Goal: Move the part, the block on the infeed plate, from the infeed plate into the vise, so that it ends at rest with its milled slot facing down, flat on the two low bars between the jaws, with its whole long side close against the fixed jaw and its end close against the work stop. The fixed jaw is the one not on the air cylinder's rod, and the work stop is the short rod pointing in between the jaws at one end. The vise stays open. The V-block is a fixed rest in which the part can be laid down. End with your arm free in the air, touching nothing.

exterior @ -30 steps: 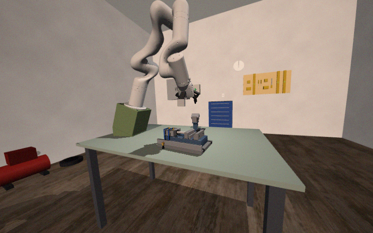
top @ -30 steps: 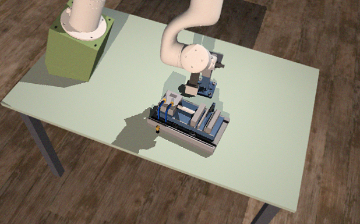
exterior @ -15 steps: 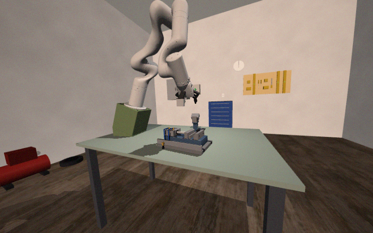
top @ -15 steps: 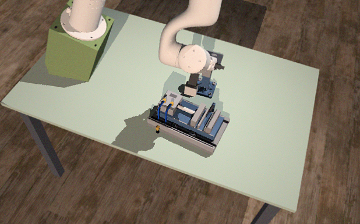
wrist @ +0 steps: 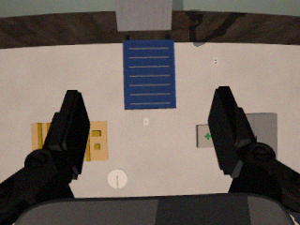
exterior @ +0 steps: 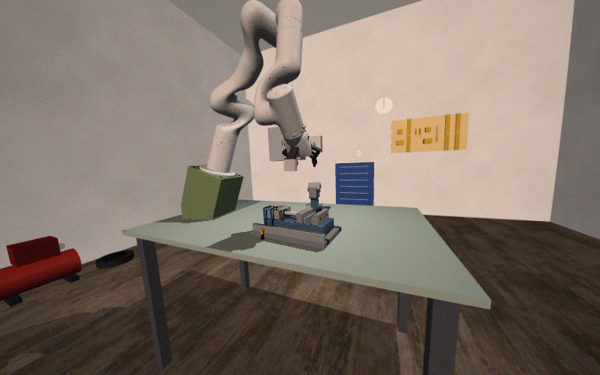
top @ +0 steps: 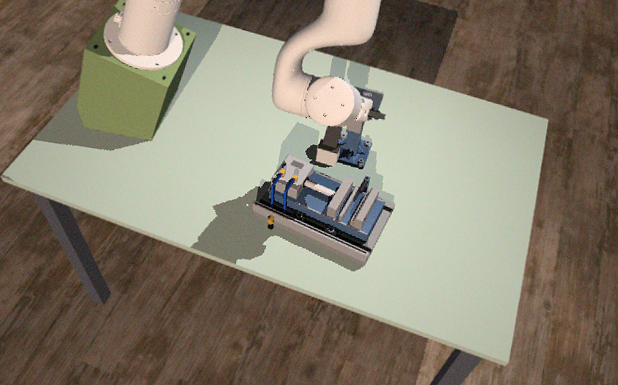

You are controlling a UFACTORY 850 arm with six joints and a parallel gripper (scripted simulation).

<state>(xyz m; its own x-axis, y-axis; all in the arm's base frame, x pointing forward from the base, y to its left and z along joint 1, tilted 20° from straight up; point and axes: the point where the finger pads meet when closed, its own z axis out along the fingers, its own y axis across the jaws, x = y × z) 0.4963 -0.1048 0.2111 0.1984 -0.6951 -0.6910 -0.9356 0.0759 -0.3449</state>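
My gripper [exterior: 303, 157] is open and empty. It hangs high above the table and points level at the back wall; it also shows in the wrist view [wrist: 146, 97] and in the overhead view [top: 372, 105]. A grey block, which looks like the part [exterior: 314, 186], sits on a raised stand with a blue bolted base [top: 355, 151] behind the vise. It is below and ahead of my fingers, at the top edge of the wrist view [wrist: 144, 9]. The vise [top: 325, 204] stands open, with nothing between the jaw on the rod [top: 342, 196] and the fixed jaw [top: 364, 208]. A short dark work stop [top: 364, 182] points in at the far end.
The air cylinder with blue hoses [top: 286, 178] is at the vise's left end. A small yellow piece [top: 270, 222] sits at its front edge. My green base block [top: 128, 87] stands at the table's back left corner. I cannot make out the V-block.
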